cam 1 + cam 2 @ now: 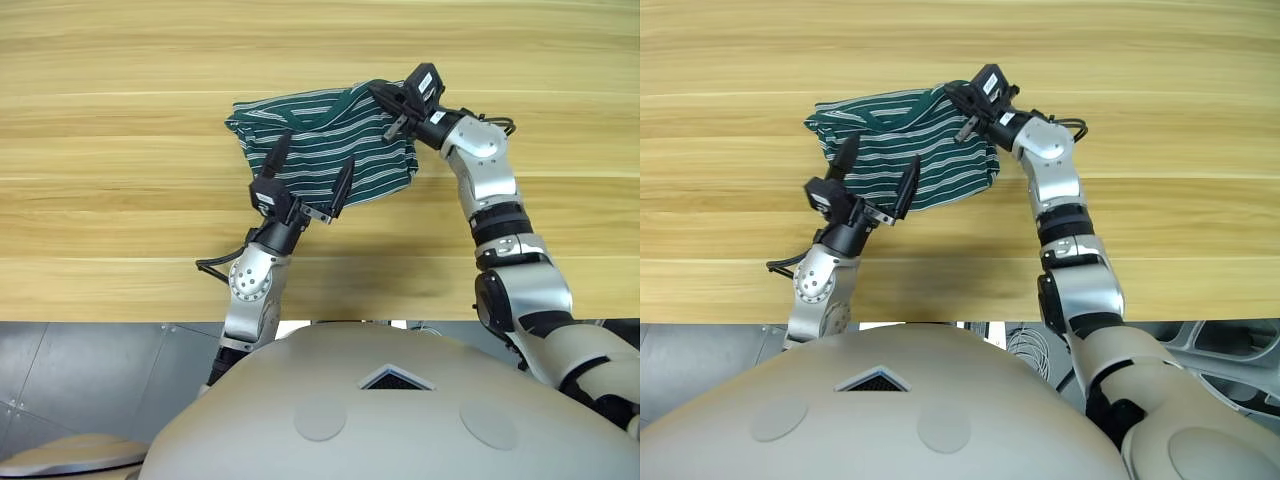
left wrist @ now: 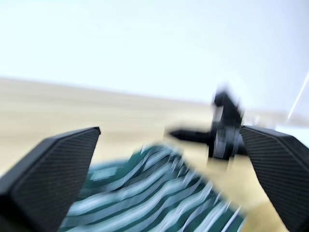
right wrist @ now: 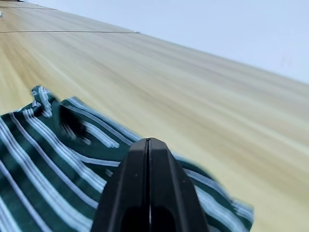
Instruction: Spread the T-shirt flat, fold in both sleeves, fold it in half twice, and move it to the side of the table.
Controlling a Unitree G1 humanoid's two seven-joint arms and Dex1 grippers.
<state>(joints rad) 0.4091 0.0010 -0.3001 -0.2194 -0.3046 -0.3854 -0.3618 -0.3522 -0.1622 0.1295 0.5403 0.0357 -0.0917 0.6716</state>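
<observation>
Item: green white-striped cotton T-shirt [image 1: 375, 165], bunched, upper centre of frame, on pale wooden table [image 1: 100, 220]. left gripper [image 1: 316, 152]: spread wide over near hem. right gripper [image 1: 382, 95]: closed, apparently pinching far corner. Advice: draw corners apart evenly, keeping low.

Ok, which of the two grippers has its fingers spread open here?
The left gripper: its fingers stand wide apart over the T-shirt's near edge. The right gripper is shut at the far corner.

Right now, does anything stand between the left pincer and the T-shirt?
Nothing visible does. The open left pincer hangs over the T-shirt's near edge; the right pincer is shut at its far right corner, out of the way.
</observation>
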